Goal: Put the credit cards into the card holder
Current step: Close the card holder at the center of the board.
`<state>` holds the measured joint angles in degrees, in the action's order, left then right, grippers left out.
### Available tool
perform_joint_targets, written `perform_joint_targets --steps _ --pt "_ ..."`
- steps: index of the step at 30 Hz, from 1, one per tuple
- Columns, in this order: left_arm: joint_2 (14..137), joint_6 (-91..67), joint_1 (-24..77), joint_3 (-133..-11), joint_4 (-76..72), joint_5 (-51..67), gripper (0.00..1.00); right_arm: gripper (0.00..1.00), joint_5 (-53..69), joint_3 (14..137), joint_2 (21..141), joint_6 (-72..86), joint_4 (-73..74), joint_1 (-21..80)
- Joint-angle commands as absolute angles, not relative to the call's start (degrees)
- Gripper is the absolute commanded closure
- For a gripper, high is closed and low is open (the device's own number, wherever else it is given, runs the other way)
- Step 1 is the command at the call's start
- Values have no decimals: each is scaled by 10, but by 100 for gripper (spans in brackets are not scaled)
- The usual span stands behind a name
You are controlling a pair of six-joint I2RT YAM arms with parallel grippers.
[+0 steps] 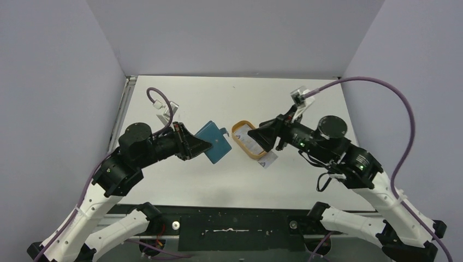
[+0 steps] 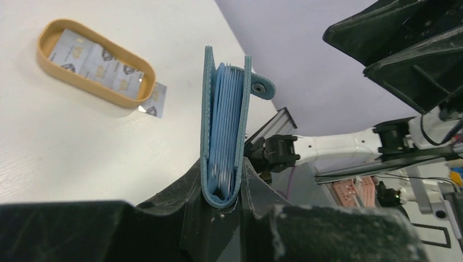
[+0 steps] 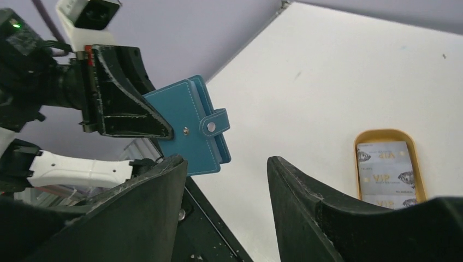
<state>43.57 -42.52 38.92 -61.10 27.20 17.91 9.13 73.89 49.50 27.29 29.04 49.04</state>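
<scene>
Teal-blue, the card holder (image 1: 214,142) is gripped at its spine by the left hand (image 1: 203,147) and is held raised off the table (image 1: 218,98), with its covers slightly apart and its snap tab (image 3: 214,124) unfastened. The right hand (image 1: 255,132) is held wide, with nothing between its fingers, above the orange-tan oval tray (image 1: 236,131). Silvery credit cards (image 2: 93,60) are laid in that tray, and one more card (image 1: 267,160) is seen on the table against its rim.
</scene>
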Motion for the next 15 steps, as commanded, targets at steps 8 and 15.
perform_joint_targets --steps 8,15 --pt "455 -388 393 -656 336 141 100 44 44 774 645 259 251 555" --pt "451 -385 393 -653 344 141 100 52 30 776 665 253 237 566"
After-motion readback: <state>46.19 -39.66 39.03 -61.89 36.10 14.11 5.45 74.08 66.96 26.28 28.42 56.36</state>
